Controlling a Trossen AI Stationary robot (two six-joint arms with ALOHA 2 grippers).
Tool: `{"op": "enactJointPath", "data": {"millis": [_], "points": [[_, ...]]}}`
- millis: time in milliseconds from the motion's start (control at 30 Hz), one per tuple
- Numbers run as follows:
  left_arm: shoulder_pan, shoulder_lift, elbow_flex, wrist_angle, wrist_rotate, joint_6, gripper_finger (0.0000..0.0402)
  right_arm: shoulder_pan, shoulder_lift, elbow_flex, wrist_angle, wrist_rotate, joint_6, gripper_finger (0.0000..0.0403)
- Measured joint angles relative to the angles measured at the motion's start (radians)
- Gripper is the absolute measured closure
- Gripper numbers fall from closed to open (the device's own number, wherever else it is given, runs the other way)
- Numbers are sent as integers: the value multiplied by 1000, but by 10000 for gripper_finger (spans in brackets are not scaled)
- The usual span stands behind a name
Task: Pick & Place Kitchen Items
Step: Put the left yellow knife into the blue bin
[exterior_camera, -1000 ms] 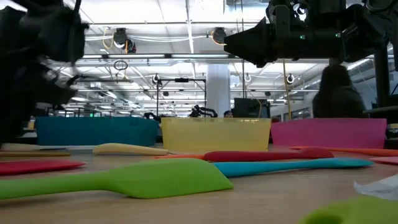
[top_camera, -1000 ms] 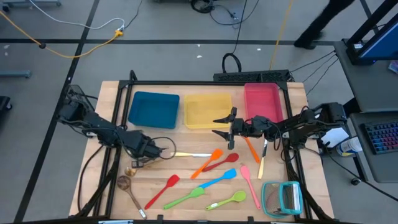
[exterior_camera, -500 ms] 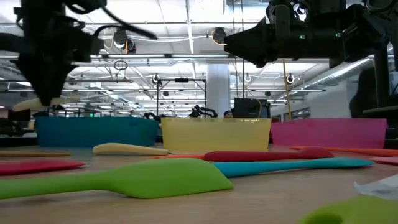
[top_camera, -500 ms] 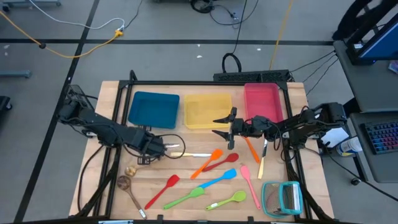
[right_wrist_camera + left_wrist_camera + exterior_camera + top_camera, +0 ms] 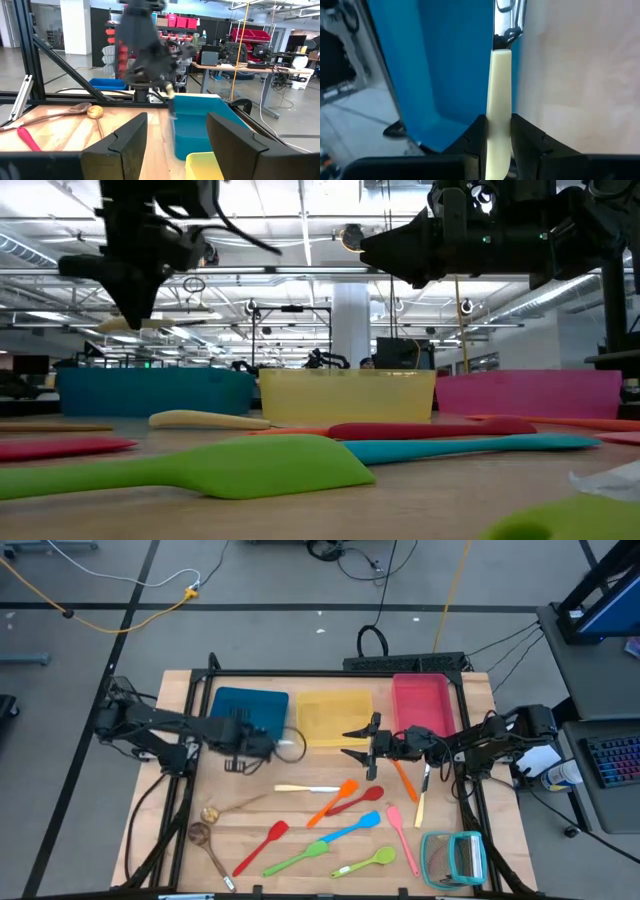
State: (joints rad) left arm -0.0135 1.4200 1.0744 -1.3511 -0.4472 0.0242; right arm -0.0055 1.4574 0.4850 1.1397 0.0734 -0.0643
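Gripping a pale cream-handled metal knife [image 5: 500,85] between clenched fingers, the left end effector [image 5: 262,744] hangs above the right edge of the blue rectangular tray [image 5: 240,705]. Right end effector [image 5: 352,745] hovers spread open, empty, over the wooden desk [image 5: 290,810] beside the yellow rectangular tray [image 5: 325,715].
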Motion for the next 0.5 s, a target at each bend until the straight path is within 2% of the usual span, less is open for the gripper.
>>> {"op": "enactJointPath", "data": {"millis": [267,500], "points": [[231,0,0,36,-1,164,335,0,0,0,0,0,0,206],[375,-1,-45,181,54,334,334,0,0,0,-4,0,0,206]]}}
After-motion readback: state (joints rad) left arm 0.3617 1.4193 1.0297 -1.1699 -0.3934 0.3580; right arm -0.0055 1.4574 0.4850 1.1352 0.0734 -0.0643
